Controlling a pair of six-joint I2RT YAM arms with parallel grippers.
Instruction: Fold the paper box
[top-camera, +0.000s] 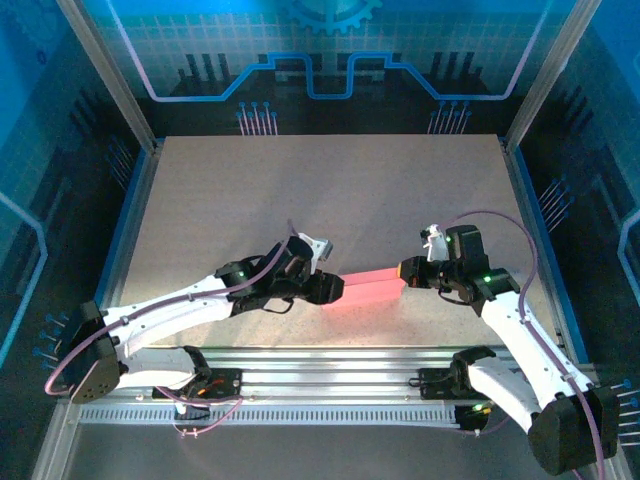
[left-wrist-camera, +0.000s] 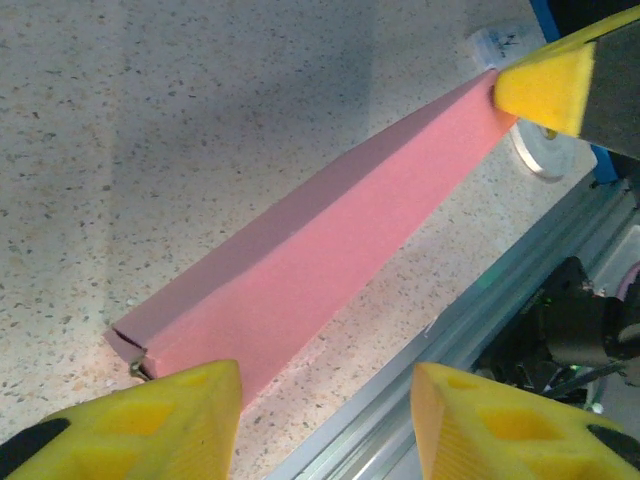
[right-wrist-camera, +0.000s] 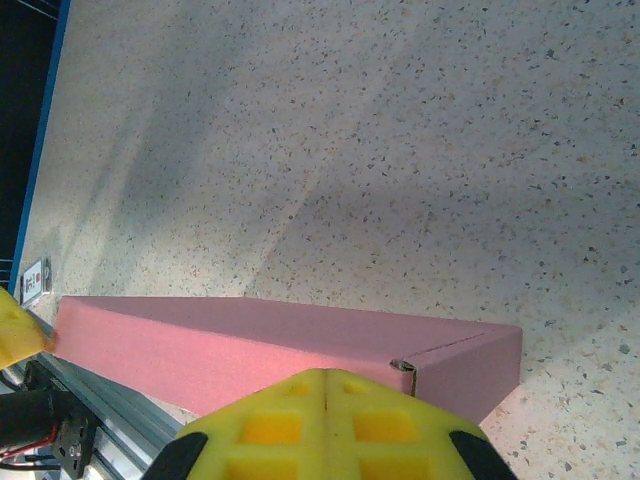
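Centrally, near the table's (top-camera: 300, 190) front edge: one box (top-camera: 366, 288), pink card, slim and long, formed into a closed rectangular shape and held up above the speckled surface. In the top view its length runs left to right between the two grippers, the right end slightly farther from the rail (top-camera: 330, 372) than the left. Left gripper (top-camera: 326, 289): at the box's left end, fingers spread wide apart; the left wrist view shows the two yellow pads (left-wrist-camera: 170, 420) separated, with the box's (left-wrist-camera: 330, 250) near end just beside the left-hand pad and nothing clamped between them. A narrow dark seam shows at that end's corner. Right gripper (top-camera: 408, 272): at the box's right end, fingers pressed together; the right wrist view shows both yellow pads (right-wrist-camera: 250, 425) meeting along a thin line with no gap, and the box's (right-wrist-camera: 280, 345) end panel just past their tips. Whether any card is pinched there cannot be told. From the left wrist, a yellow pad of the right gripper (left-wrist-camera: 545, 85) touches the box's far end. Small white label (left-wrist-camera: 500, 42) on the table beside that far end.
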